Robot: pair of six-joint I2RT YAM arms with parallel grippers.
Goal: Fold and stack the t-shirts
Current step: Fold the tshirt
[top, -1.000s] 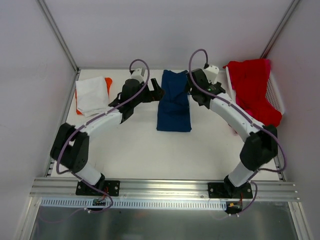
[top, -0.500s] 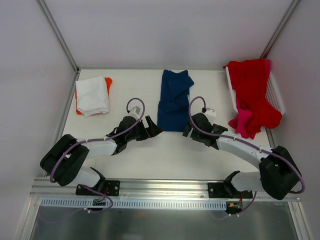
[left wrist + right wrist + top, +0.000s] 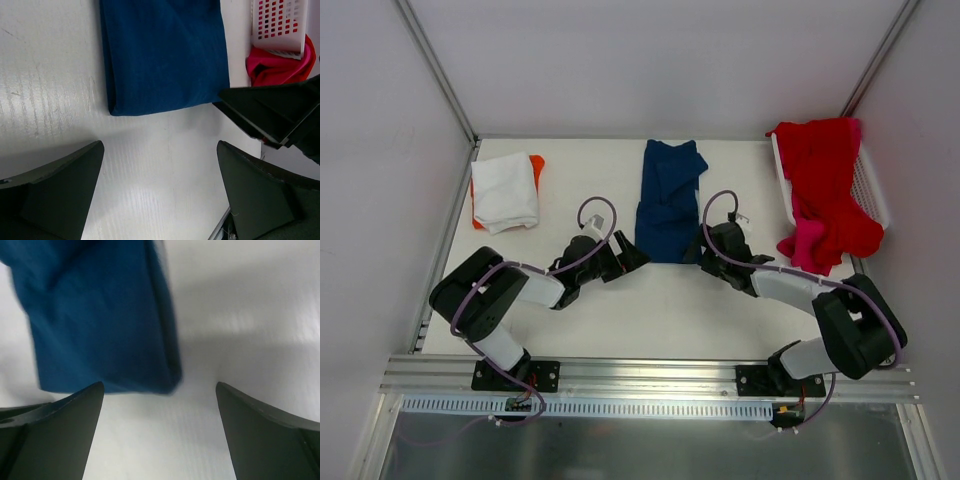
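Left gripper point(image 3: 626, 257) and right gripper point(image 3: 697, 250) both spread wide, holding nothing, just off the near corners of the folded navy t-shirt point(image 3: 668, 205) mid-table, white t-shirt point(image 3: 505, 190) far left, red t-shirt point(image 3: 825, 170) over the basket point(image 3: 873, 186) right

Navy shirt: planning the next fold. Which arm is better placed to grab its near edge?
Right, slightly. The shirt has a near corner centred in the right gripper, jaws open; the left gripper, also open, has its corner farther ahead.
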